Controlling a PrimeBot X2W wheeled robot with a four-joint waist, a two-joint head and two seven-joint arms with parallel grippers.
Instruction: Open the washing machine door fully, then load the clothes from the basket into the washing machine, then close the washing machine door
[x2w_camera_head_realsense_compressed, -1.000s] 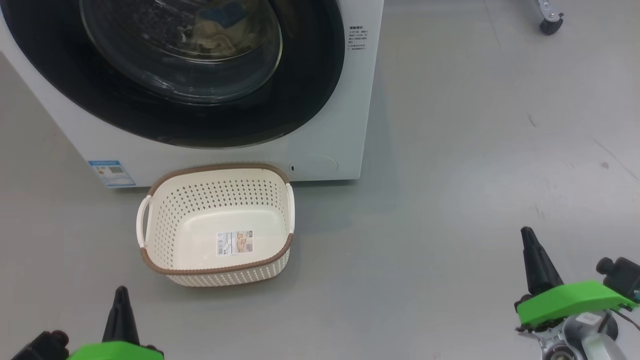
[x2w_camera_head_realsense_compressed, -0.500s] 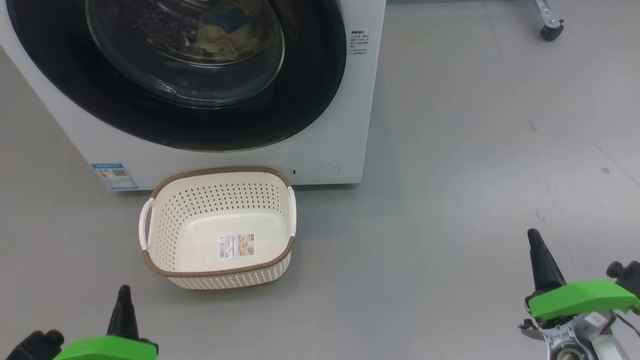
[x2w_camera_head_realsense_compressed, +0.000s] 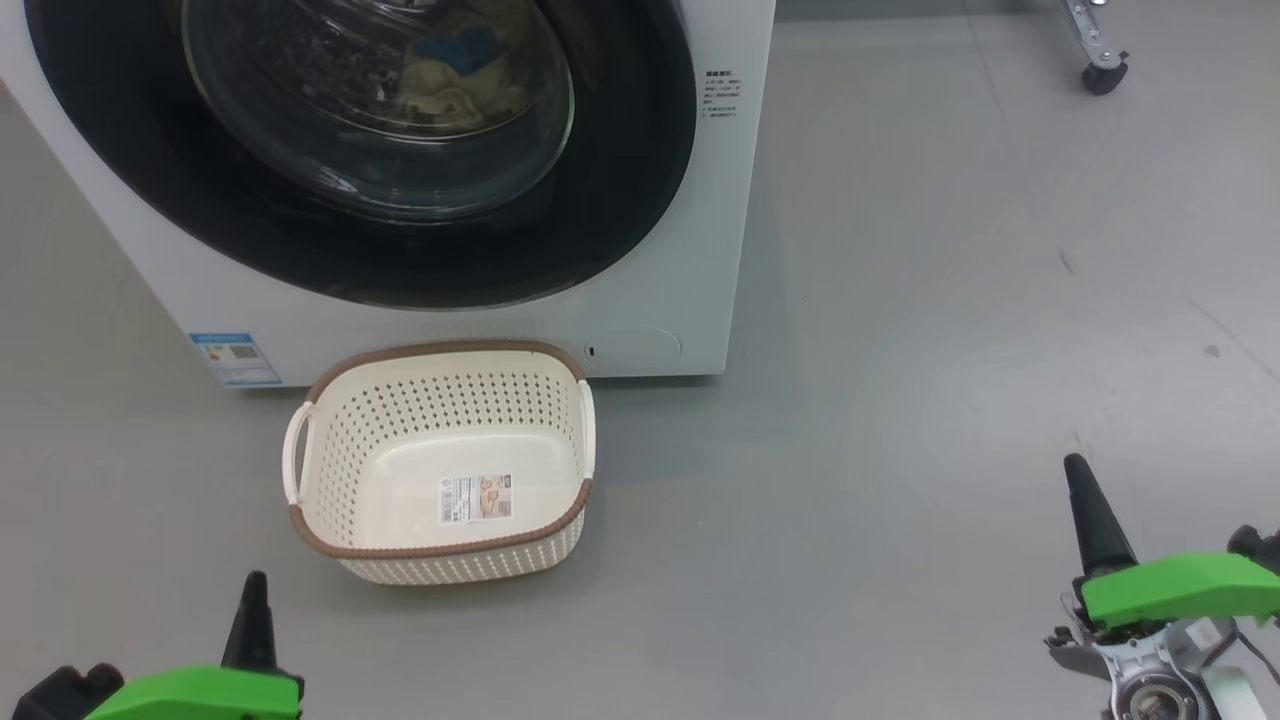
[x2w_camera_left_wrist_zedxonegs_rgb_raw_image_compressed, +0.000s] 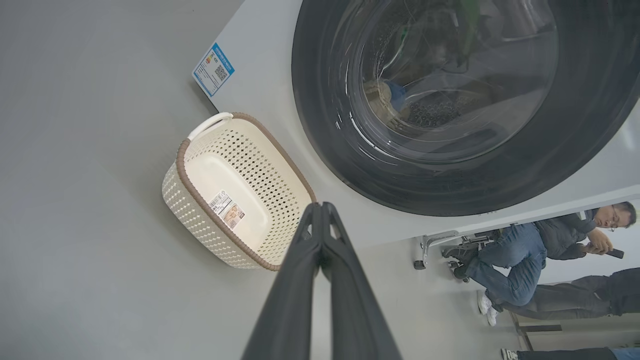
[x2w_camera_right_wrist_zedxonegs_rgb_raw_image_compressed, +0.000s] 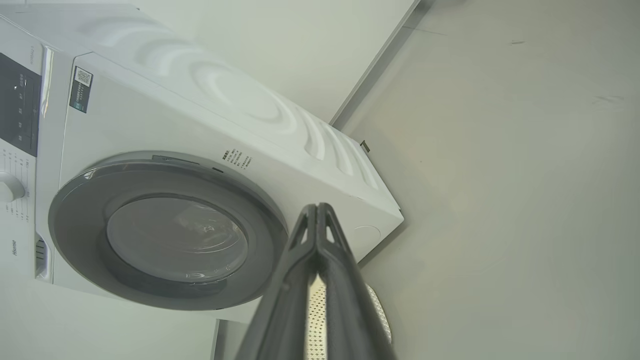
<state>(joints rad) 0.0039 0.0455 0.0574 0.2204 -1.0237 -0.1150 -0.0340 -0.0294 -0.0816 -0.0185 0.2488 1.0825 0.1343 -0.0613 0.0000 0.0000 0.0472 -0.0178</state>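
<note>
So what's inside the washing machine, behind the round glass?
Through the glass of the washing machine door: pale yellow clothes and a small blue piece, lying in the steel drum. The black rim covers the drum's edges, so anything there is hidden.

The head view's top edge cuts off the washing machine door (x2w_camera_head_realsense_compressed: 400, 270); behind its glass the clothes (x2w_camera_head_realsense_compressed: 440, 95) are a dim blur; print on the blue label (x2w_camera_head_realsense_compressed: 234, 358) is unreadably small.

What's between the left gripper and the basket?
Bare grey floor lies between the left gripper and the basket, as the head view shows.
</note>
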